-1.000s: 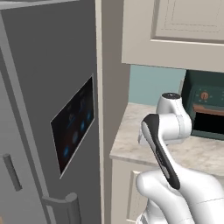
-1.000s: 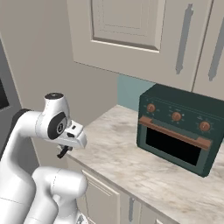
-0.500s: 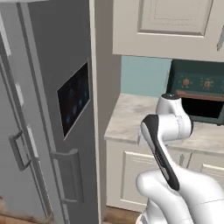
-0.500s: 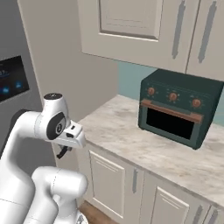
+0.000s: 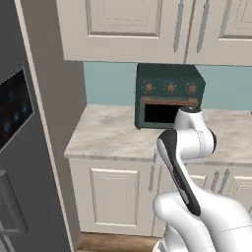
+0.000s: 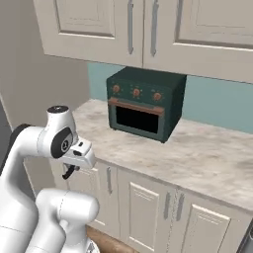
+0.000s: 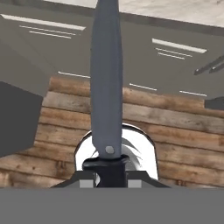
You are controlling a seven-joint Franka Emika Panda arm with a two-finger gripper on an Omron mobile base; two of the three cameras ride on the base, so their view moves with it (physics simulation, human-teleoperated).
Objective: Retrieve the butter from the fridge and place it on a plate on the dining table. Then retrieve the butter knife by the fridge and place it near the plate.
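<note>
Nearest to you, in the hand view, your gripper [image 7: 109, 177] is clamped on the butter knife [image 7: 106, 83]. Its dark handle sits between the two finger tips at bottom centre, and its smooth grey blade, slim with a single rivet near the base, runs straight up the middle of the frame to the top edge. Behind the blade lies a wooden plank floor [image 7: 175, 127], and above that flat dark grey surfaces marked with thin white lines.

In the right base view your white arm is folded at lower left, elbow high, the hand tucked low beside it in front of the cabinet doors. In the left base view the arm fills the lower right, its dark stripe curving down the forearm.

Farther back, the marbled beige counter [image 5: 110, 135] crosses mid-frame. On it stands a boxy dark green toaster oven [image 6: 144, 103] with three copper-coloured knobs and a dark glass door; no writing is legible. The grey fridge [image 5: 19, 162] occupies the left edge of the left base view, its dark panel showing faint blue lights. Cream panelled upper cabinets [image 6: 148, 29] with long grey handles hang along the top.
</note>
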